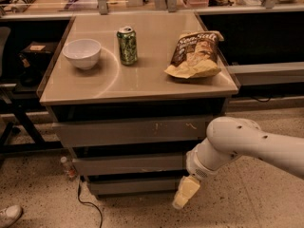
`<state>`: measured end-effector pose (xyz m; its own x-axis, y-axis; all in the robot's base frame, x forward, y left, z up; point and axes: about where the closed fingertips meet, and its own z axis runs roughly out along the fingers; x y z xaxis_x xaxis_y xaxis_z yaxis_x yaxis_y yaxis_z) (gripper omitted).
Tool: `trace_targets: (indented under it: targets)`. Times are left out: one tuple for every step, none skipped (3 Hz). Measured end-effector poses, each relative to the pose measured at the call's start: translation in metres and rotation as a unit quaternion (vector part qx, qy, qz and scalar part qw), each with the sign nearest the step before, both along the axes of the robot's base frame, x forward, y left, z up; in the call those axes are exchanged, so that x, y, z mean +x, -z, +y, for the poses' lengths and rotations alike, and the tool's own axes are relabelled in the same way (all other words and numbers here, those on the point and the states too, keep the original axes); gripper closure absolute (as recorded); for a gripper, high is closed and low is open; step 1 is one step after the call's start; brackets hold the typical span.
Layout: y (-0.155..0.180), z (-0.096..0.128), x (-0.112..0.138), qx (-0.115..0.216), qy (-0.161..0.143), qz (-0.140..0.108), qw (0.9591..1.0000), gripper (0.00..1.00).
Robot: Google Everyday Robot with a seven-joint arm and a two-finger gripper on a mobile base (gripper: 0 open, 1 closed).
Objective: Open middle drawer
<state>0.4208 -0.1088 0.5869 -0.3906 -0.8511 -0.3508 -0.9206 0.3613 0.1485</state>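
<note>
The middle drawer point(128, 164) is the plain grey-brown front in the cabinet under the table, between the taller scratched front point(133, 131) above and the slimmer front point(133, 186) below. It looks flush and closed. My gripper point(185, 194) hangs at the end of the white arm point(237, 144), low at the cabinet's front right corner, beside the bottom drawer and just below the middle drawer's right end. Its cream fingers point down toward the floor.
On the table top point(142, 80) stand a white bowl point(82, 52), a green can point(127, 45) and a chip bag point(195, 54). A cable point(88, 205) and a small bottle point(68, 167) lie on the floor at the left. A shoe point(8, 216) is at the bottom left.
</note>
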Motion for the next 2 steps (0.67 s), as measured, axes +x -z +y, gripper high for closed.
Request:
trace_targets:
  targets:
    - [0.041,0.009,0.021,0.039,0.011,0.014,0.9991,0.0]
    - [0.072,0.014,0.035,0.056,0.018,0.029,0.9979,0.0]
